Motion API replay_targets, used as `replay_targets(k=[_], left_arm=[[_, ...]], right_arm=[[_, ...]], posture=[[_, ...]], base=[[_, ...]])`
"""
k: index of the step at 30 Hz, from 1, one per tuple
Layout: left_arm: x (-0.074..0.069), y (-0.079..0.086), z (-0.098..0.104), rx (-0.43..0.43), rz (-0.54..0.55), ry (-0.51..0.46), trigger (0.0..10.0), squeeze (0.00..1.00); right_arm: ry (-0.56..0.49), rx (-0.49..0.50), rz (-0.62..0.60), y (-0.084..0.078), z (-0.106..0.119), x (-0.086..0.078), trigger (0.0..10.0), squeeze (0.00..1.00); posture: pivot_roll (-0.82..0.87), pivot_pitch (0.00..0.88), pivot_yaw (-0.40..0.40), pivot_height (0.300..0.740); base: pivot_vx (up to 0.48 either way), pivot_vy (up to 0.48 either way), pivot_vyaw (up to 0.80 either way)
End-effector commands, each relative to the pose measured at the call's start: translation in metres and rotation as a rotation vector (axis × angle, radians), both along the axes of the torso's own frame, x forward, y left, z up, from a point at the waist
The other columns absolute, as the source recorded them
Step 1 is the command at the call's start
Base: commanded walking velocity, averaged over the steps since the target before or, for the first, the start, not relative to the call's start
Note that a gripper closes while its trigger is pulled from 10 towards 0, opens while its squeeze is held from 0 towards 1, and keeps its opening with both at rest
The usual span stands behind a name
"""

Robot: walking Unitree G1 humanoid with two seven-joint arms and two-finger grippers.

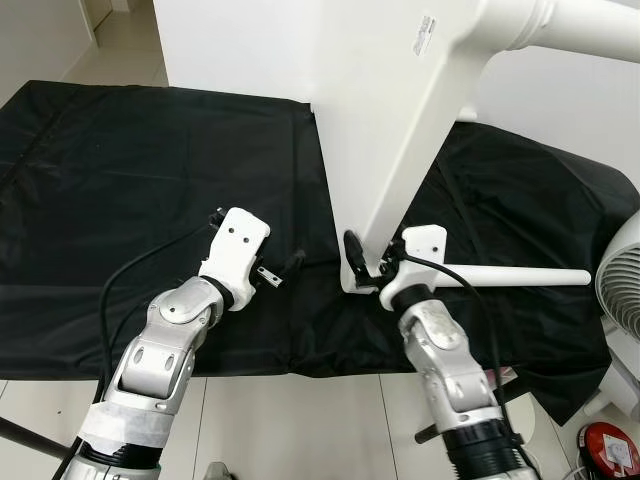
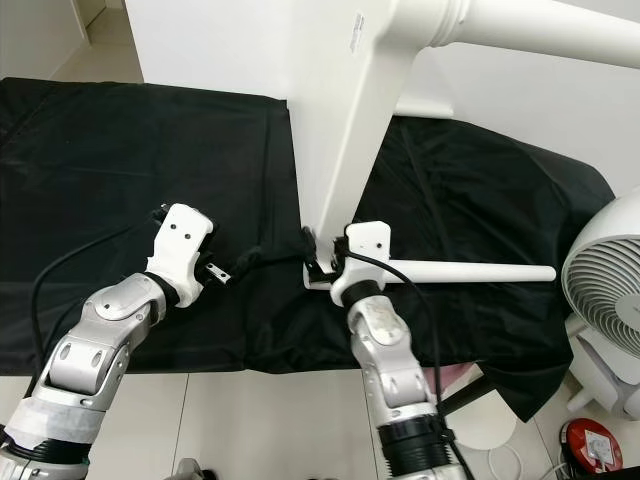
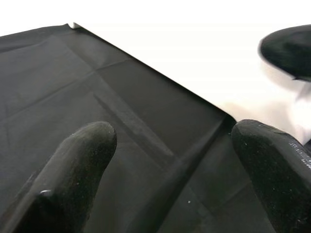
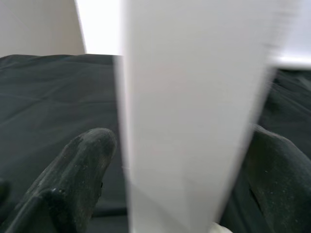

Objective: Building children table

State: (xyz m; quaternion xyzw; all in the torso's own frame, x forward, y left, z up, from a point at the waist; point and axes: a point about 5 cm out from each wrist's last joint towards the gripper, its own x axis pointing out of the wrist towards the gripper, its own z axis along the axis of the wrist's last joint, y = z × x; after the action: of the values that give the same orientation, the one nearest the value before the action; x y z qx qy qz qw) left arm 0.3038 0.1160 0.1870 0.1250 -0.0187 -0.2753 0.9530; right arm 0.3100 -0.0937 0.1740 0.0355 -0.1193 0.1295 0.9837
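A white tabletop panel stands on edge on the black cloth, with one round white leg fixed near its top. A second white leg, fixed to the panel's lower corner, sticks out to the right. My right gripper is at the panel's lower corner, shut on its edge. In the right wrist view the panel fills the gap between both fingers. My left gripper hovers just left of that corner, low over the cloth, open with nothing between its fingers.
A white fan stands at the right edge of the cloth, with a red round object on the floor below it. The cloth's front edge lies beneath my forearms, with tiled floor on my side of it. A wide bare stretch of cloth lies to the left.
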Motion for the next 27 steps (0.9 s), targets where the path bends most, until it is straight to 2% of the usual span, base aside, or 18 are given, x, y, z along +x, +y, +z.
replay_targets(k=[1,9,19,20,27], left_arm=[[0.002,-0.001,0.002,0.009,0.055,-0.032,10.0,0.0],[0.003,0.0,0.004,0.016,0.06,-0.042,10.0,0.0],[0.003,-0.001,0.004,0.017,0.063,-0.048,10.0,0.0],[0.004,-0.002,0.004,0.019,0.061,-0.051,10.0,0.0],[0.003,-0.001,0.004,0.028,0.058,-0.054,10.0,0.0]], right_arm=[[-0.008,0.001,-0.033,0.002,0.001,0.005,10.0,0.0],[-0.034,0.006,-0.076,0.014,0.007,0.021,10.0,0.0],[-0.056,0.026,-0.131,0.015,0.016,0.036,10.0,0.0],[-0.057,0.041,-0.128,0.019,0.017,0.041,0.0,0.0],[-0.058,0.046,-0.126,0.022,0.018,0.044,0.0,0.0]], posture=[[0.11,0.088,-0.101,0.74],[0.12,0.086,-0.106,0.74],[0.12,0.073,-0.109,0.74],[0.13,0.069,-0.111,0.74],[0.13,0.065,-0.112,0.74]], base=[[0.0,0.0,0.0],[0.0,0.0,0.0],[0.0,0.0,0.0],[0.0,0.0,0.0],[0.0,0.0,0.0]])
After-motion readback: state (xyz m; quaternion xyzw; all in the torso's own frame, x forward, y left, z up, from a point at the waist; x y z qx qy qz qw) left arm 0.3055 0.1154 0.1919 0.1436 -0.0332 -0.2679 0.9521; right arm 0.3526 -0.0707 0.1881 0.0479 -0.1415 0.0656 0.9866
